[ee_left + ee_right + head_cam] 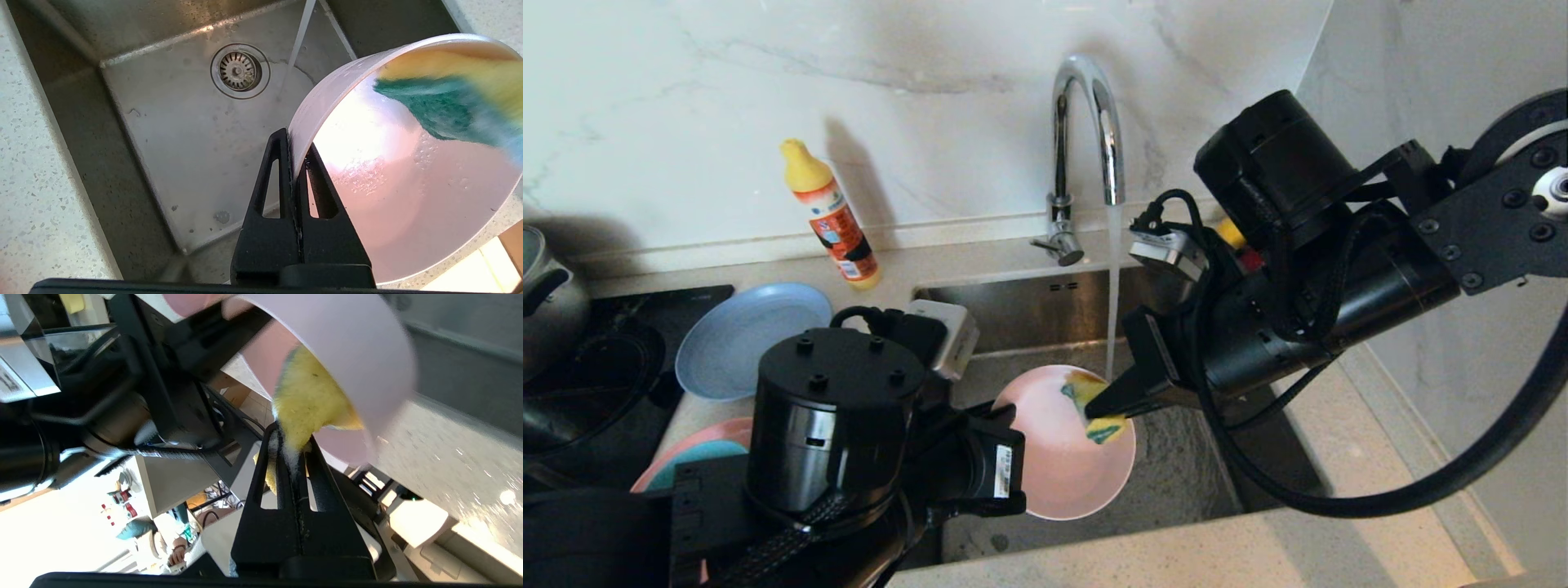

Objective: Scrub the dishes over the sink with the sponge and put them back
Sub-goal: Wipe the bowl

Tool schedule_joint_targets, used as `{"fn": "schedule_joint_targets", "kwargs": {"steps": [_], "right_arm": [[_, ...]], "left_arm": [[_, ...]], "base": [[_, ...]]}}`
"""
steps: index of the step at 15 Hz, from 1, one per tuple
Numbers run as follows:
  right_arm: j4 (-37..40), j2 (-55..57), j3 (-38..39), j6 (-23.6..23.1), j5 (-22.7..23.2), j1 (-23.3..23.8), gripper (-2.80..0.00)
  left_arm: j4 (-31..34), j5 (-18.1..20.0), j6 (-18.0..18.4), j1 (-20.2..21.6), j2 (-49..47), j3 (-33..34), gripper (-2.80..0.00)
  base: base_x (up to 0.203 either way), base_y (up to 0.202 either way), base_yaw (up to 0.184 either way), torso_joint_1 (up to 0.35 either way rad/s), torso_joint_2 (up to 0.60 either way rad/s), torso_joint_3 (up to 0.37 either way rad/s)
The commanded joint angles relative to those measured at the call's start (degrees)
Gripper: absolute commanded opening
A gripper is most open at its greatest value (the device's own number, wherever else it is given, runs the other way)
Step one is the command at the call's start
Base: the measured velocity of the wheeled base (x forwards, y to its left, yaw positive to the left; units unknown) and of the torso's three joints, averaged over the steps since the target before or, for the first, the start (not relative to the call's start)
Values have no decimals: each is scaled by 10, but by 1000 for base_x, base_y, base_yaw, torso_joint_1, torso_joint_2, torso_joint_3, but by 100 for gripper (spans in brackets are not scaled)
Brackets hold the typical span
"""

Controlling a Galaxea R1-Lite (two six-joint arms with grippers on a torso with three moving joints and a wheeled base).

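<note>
Pale pink bowl [1066,461] rim pinched in left gripper [295,163] over sink [171,134], right gripper [293,447] clamping sponge [1098,408] w/ sponge inside bowl, tap [1086,122] running.

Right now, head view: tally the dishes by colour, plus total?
Pink: 2, pale pink bowl held over the sink, salmon-pink plate on the counter
Blue: 1, grey-blue plate
Teal: 1, teal bowl
Total: 4

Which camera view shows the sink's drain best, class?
The left wrist view: the drain sits unobstructed in the middle of the sink floor. The head view shows only parts of the sink, with the drain hidden. The right wrist view shows no drain.
</note>
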State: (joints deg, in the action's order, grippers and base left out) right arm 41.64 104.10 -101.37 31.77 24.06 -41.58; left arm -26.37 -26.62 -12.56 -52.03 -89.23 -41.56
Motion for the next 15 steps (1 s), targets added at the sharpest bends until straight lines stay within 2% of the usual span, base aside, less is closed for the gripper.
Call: {"fn": "schedule_joint_targets", "kwargs": {"steps": [1, 4, 15], "right_arm": [[19, -17, 3, -1, 2, 9, -280], [36, -8, 13, -5, 4, 5, -280], [29, 48, -10, -1, 3, -71, -280]], "left_arm": [[-2, -2, 0, 1, -1, -2, -280], [-3, -2, -1, 1, 1, -6, -280], [-23, -2, -3, 3, -1, -6, -280]], "base": [[0, 0, 0, 0, 0, 0], [0, 0, 0, 0, 0, 0], [0, 0, 0, 0, 0, 0]]}}
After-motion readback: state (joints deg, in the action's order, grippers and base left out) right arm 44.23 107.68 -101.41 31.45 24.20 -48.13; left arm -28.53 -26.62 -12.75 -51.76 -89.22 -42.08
